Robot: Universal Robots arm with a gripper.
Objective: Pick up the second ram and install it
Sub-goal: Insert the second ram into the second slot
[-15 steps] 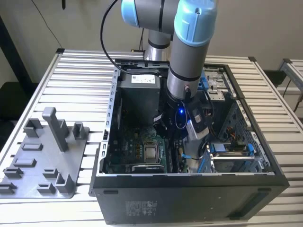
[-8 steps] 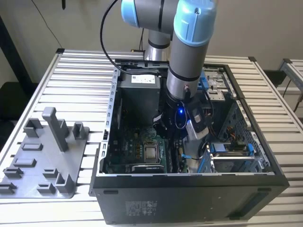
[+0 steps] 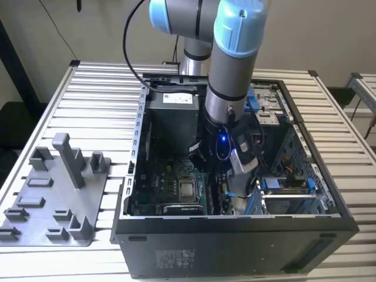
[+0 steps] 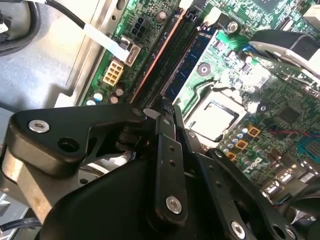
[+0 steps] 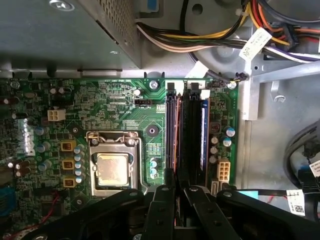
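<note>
Inside the open computer case (image 3: 235, 247), the end effector (image 5: 177, 192) sits low over the motherboard (image 5: 115, 105), fingers nearly closed on the second ram (image 5: 174, 145), which stands edge-up in its slot.

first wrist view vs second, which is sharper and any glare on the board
In the first wrist view the motherboard reads crisp and evenly lit, with the claw dark in front; in the second wrist view the claw looms soft and glare washes out the board near the cpu socket.
</note>
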